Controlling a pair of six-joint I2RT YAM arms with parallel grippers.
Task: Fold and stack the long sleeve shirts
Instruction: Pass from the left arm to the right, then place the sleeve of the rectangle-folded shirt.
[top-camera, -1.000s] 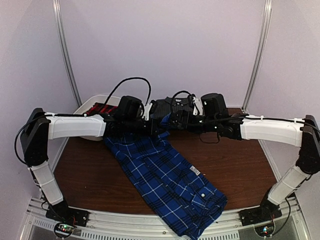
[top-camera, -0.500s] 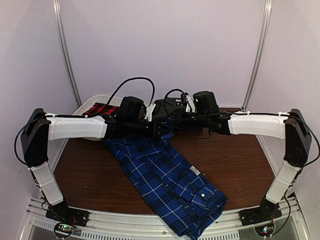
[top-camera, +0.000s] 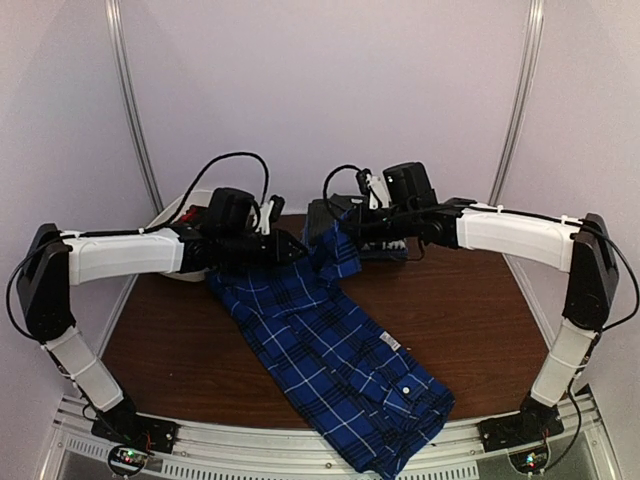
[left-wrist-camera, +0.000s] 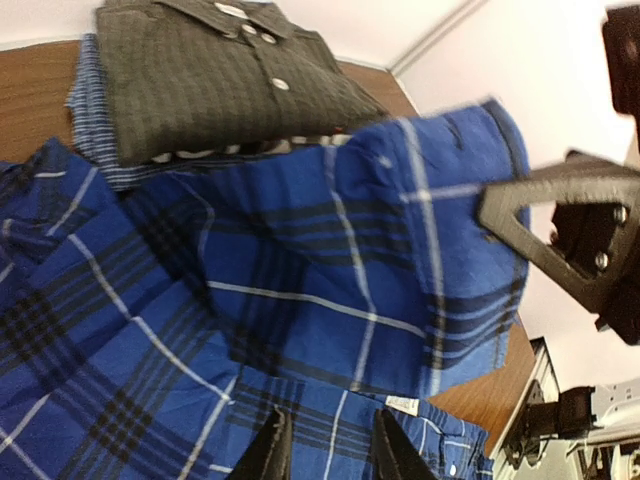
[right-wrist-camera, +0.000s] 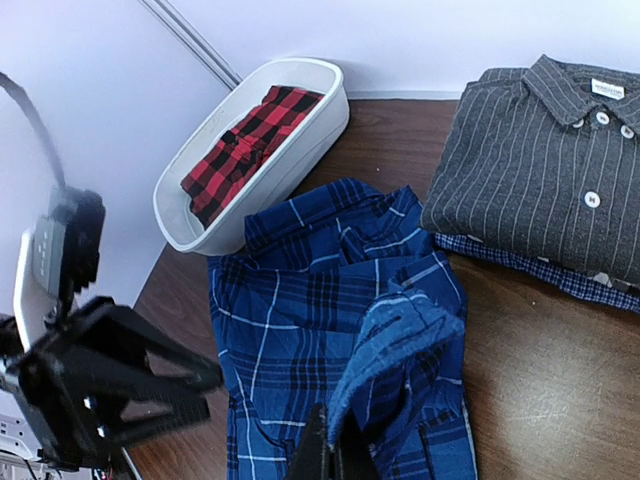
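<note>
Your two grippers, which met over the far end of the blue plaid shirt (top-camera: 330, 350) a second ago, have now parted, and the cloth has changed hands. The right gripper (top-camera: 343, 232), wide open a moment before, has closed fully, and in its wrist view its fingers (right-wrist-camera: 314, 452) pinch a folded flap of the blue cloth, lifted clear of the rest. The left gripper (top-camera: 297, 247), clamped until just now, has let go and pulled back to the left. Its fingers (left-wrist-camera: 272, 455) stand a little apart with nothing between them, above the shirt's body. The blue plaid shirt otherwise lies spread in a diagonal on the table (top-camera: 470, 320), from far centre to the near right edge, where it hangs slightly over. A dark striped shirt (right-wrist-camera: 540, 160) sits folded at far centre, just beside the lifted flap. A red plaid shirt (right-wrist-camera: 240, 145) waits in the white tub (right-wrist-camera: 285, 165) at far left. This looks like a handover: the right arm now controls the flap for a fold, and the folding of this shirt seems barely begun.
</note>
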